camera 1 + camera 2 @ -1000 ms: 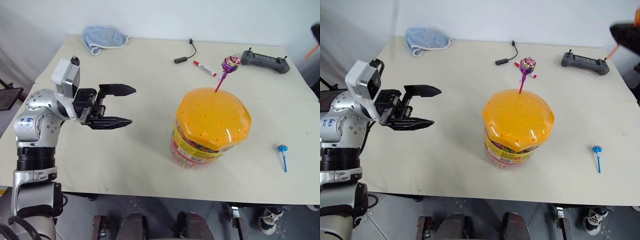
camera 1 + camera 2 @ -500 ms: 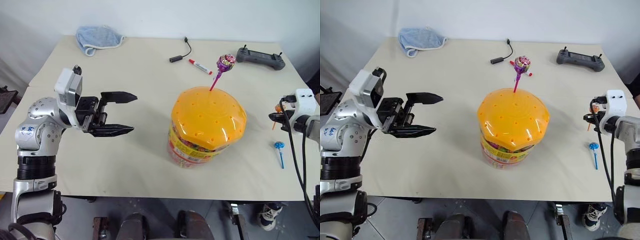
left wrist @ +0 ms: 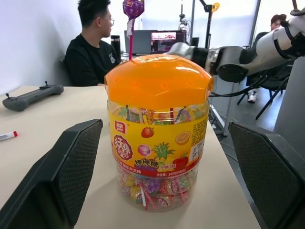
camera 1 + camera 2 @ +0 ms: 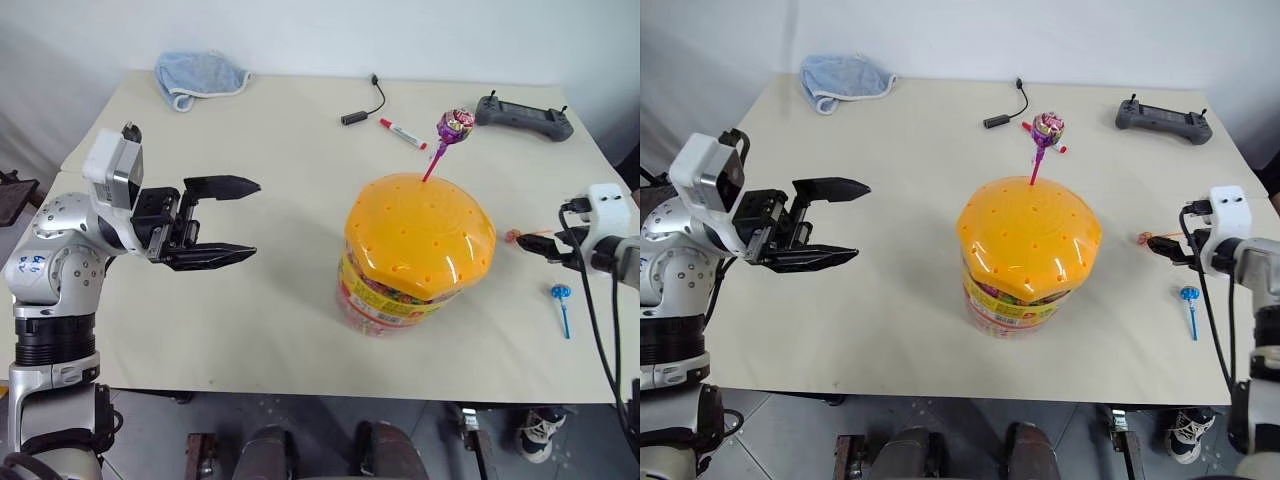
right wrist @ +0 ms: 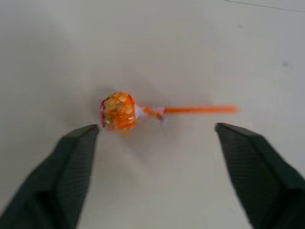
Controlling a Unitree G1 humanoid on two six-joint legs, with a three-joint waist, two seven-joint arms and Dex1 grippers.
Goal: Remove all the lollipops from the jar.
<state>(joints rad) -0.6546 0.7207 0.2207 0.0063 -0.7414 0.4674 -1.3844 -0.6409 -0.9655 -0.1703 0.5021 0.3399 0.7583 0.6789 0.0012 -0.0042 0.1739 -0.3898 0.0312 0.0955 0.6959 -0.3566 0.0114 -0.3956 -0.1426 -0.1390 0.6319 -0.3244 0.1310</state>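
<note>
Right hand (image 5: pixel 155 138) open, fingers spread, orange-red wrapped lollipop on orange stick (image 5: pixel 119 110) lying free on the beige desk (image 4: pixel 270 300) between them. Left hand (image 4: pixel 232 220) open, empty, well left of the clear plastic jar with orange domed lid (image 4: pixel 418 250). Purple lollipop on pink stick (image 4: pixel 455 128) stands in the lid. Blue lollipop (image 4: pixel 561 295) lies on desk at right.

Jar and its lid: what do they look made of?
Jar: clear plastic by the look, since the wrapped sweets show through its wall around a printed label. Lid: glossy orange plastic, probably, with bright highlights and small moulded holes.
</note>
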